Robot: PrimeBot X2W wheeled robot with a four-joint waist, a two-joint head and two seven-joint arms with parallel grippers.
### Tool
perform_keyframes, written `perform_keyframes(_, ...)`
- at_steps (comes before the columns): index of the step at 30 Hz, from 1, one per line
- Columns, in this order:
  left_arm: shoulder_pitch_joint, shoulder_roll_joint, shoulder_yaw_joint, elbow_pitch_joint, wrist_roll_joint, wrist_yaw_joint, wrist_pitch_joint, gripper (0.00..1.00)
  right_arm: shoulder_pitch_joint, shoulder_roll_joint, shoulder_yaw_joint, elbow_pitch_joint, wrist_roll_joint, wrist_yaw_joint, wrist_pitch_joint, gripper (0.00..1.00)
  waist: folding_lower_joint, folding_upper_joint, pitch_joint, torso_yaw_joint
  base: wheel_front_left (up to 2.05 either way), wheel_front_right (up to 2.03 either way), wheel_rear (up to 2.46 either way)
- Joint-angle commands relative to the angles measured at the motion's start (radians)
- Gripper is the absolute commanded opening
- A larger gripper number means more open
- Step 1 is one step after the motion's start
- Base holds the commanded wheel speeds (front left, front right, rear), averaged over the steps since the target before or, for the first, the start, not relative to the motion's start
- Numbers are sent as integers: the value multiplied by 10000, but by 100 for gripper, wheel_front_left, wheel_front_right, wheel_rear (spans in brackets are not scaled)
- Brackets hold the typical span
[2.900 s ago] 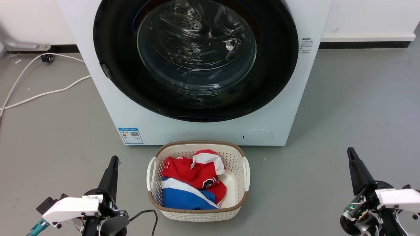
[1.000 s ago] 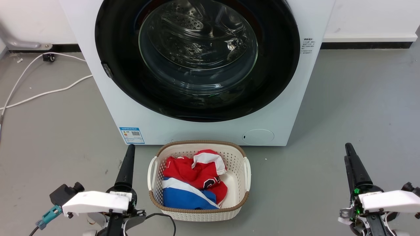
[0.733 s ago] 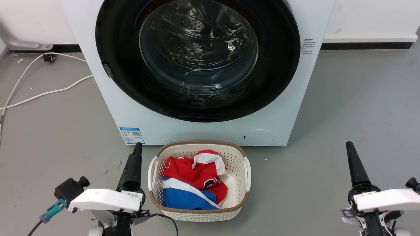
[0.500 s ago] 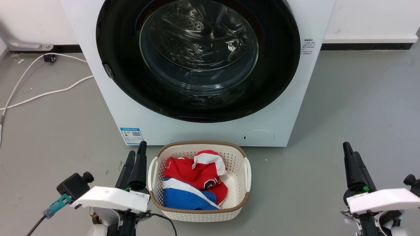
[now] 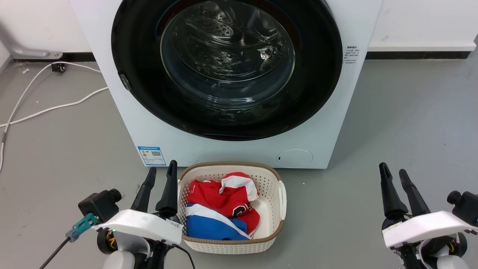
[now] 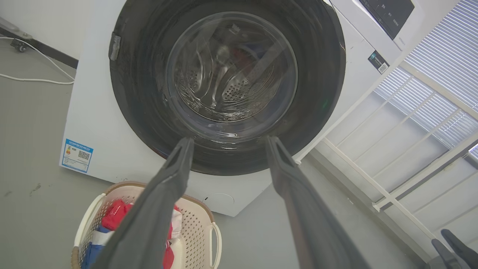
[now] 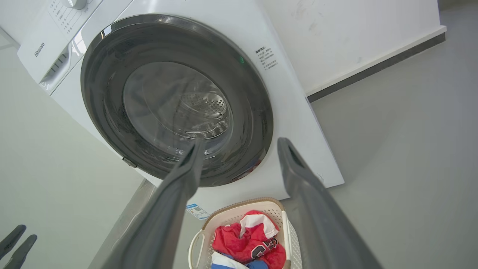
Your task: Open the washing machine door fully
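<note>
Head view: the washing machine door (image 5: 227,67) is sitting shut, flush against the front of the washing machine (image 5: 224,153). Its black rim is spanning almost the full width of that front, and its glass centre is showing the perforated drum behind. A blue label (image 5: 151,155) and a round service flap (image 5: 295,158) are showing low on the machine's front, toward its left and right corners respectively. A cream laundry basket (image 5: 228,164) is standing on the floor just in front of the machine, centred below the door, and is holding red, white and blue clothing (image 5: 220,201). The left gripper (image 5: 162,167) is hovering in front of the machine's lower left corner, just beside the basket, fingers spread and holding nothing. The right gripper (image 5: 391,169) is hovering out past the machine's right side, well apart from it, fingers likewise parted and empty. A white cable (image 5: 56,106) is trailing across the floor to the machine's left.
</note>
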Motion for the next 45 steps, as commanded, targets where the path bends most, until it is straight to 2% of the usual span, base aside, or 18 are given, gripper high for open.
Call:
perform_keyframes(1,-271,33,-31,-76,331,43,-102,100,-42,11,21,-176,-353,16,23,100,0,0,2,6,0,0,0)
perform_keyframes(20,-412,124,-390,226,2616,210,-607,100,122,54,-49,-522,-2790,20,220,100,0,0,-12,52,0,0,0)
perform_keyframes(33,-502,169,-442,401,3802,406,-900,100,236,68,-43,-677,-3955,21,169,100,0,0,-67,81,0,0,0)
perform_keyframes(45,-547,138,-508,706,4552,388,-1142,100,324,76,-21,-686,-4750,24,119,100,0,0,-109,106,0,0,0)
